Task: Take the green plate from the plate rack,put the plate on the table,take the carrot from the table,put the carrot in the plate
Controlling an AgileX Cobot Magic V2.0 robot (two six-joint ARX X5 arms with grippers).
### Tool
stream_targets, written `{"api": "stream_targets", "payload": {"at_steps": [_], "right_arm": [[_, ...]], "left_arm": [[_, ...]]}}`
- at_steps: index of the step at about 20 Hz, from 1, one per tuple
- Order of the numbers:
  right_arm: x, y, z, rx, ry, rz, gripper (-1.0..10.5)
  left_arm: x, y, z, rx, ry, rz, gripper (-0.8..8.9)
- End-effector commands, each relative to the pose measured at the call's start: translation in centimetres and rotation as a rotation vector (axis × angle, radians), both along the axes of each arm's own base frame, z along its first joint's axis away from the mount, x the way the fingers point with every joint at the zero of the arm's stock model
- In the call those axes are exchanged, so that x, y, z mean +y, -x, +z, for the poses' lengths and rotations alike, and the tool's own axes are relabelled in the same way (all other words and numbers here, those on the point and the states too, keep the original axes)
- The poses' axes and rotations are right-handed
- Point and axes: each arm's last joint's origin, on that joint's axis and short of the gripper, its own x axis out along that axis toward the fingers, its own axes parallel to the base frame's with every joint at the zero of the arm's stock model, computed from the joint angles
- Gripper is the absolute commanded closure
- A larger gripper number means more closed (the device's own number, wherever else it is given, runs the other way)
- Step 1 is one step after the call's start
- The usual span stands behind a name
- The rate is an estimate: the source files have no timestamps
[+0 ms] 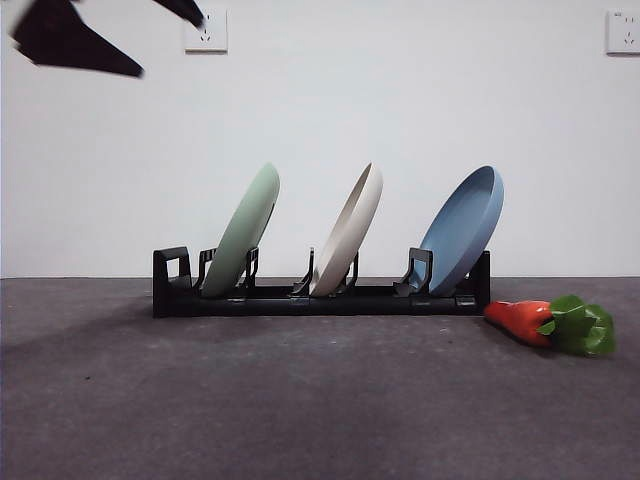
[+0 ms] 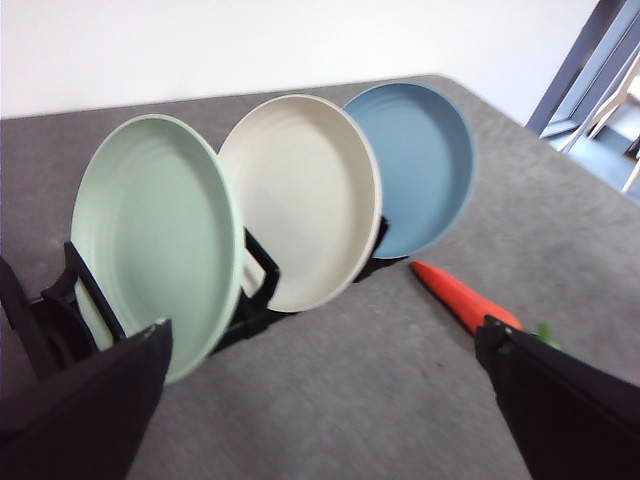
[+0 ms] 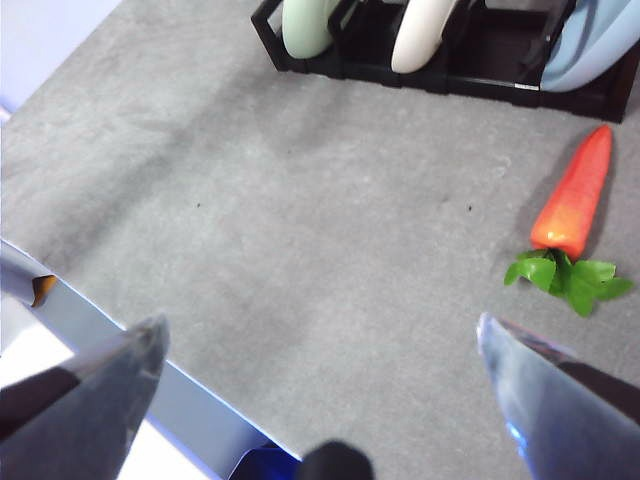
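The green plate (image 1: pixel 245 228) leans in the left slot of the black plate rack (image 1: pixel 320 298) on the grey table (image 1: pixel 300 400). My left gripper (image 2: pixel 325 400) hangs open, short of the green plate (image 2: pixel 155 235) and above it, with nothing between its jaws. The carrot (image 1: pixel 525 320) lies on the table just off the rack's right end, leaves pointing right. My right gripper (image 3: pixel 320 390) stands open and empty high over the table's near edge, far from the carrot (image 3: pixel 575 200) and the rack (image 3: pixel 450 70). A black arm tip (image 1: pixel 75 38) shows at the front view's top left.
A cream-white plate (image 1: pixel 350 230) stands in the rack's middle slot and a light blue plate (image 1: pixel 465 228) in the right one. A bare stretch of table (image 3: pixel 330 220) lies between the rack and the table's near edge (image 3: pixel 150 350).
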Motion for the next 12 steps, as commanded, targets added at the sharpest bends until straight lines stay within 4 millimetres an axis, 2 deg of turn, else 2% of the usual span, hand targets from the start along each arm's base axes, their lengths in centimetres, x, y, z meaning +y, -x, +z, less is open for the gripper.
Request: {"api": "stream_targets", "payload": {"at_steps": [1,4,7,12], "right_arm": [[0.0,-0.3,-0.1,0.011,-0.001,0.0,3.2],[0.1,-0.9,-0.3,0.038,0.002,0.0,3.2],[0.2,-1.4,-0.6,0.057,0.004,0.0,3.2],[0.2,-1.6,-0.7,0.066,0.007,-0.002,3.2]], "left_arm": [[-1.4,-2.8,-0.4,0.023,-0.019,-0.006,2.43],[-3.3,-7.0,-0.7,0.034,-0.04,0.006,2.47],[-4.9,-10.2,-1.4,0.017,-0.048,0.017,2.47],[-6.6,-13.7,-4.5,0.007,-0.102,0.101,2.47]]}}
